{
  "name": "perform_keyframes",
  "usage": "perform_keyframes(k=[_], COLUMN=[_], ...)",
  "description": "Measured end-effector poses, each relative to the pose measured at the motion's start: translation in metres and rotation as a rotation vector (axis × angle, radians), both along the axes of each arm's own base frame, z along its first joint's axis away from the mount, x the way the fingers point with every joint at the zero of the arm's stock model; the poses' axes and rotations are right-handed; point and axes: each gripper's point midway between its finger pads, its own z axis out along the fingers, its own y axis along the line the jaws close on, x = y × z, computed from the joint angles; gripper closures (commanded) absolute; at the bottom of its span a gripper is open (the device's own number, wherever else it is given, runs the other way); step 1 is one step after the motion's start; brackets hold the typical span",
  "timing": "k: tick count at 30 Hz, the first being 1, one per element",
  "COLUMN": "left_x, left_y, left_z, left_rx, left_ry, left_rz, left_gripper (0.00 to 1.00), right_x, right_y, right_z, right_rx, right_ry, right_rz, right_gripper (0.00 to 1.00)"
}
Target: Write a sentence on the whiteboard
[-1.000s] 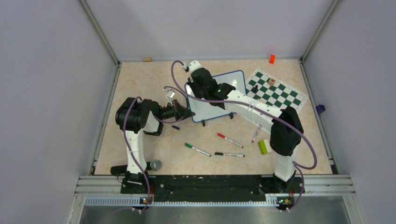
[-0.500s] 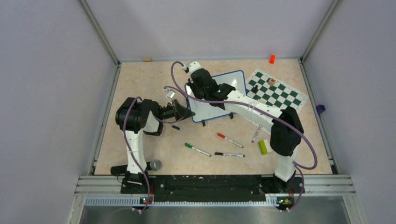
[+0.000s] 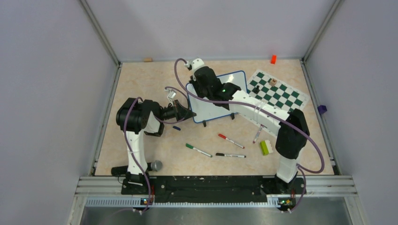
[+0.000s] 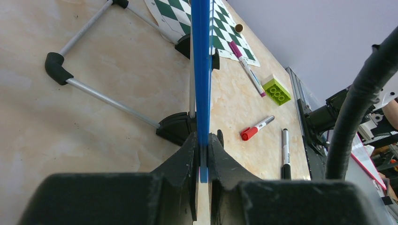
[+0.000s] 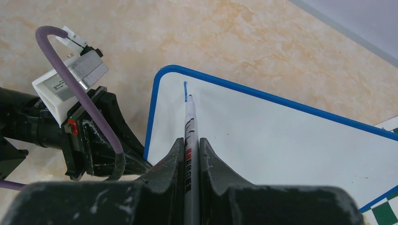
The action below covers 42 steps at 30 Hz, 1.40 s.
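From above, the right arm's wrist covers the far left part of the whiteboard, so the pen and any writing under it cannot be seen there. The board stands tilted at the middle of the table, just left of the chess mat. The right wrist camera fills that gap: the right gripper is clenched on a white marker, its tip touching the glossy surface near the far left corner, beside a short blue stroke. The board's right side is cut off in that view. The left wrist camera sees the board only edge-on, a thin blue line, so the writing face is hidden from it. It does show the left gripper pinching the left frame edge, and the black feet on metal legs. Red, green and black pens lie on the near table
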Motion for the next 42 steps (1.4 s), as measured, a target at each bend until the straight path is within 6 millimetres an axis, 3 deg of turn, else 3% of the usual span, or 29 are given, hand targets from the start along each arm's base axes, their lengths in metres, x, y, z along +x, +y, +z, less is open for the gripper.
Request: perform_keyframes(k=[42], left_x=[0.001], left_y=[0.0], left_z=[-0.001], left_rx=[0.0], left_ry=[0.006], left_rz=[0.004], left_gripper=[0.93], right_x=[0.016], right_y=[-0.004], right_z=[-0.012], right_rx=[-0.046], right_ry=[-0.014], right_rz=[-0.057], right_gripper=[1.0])
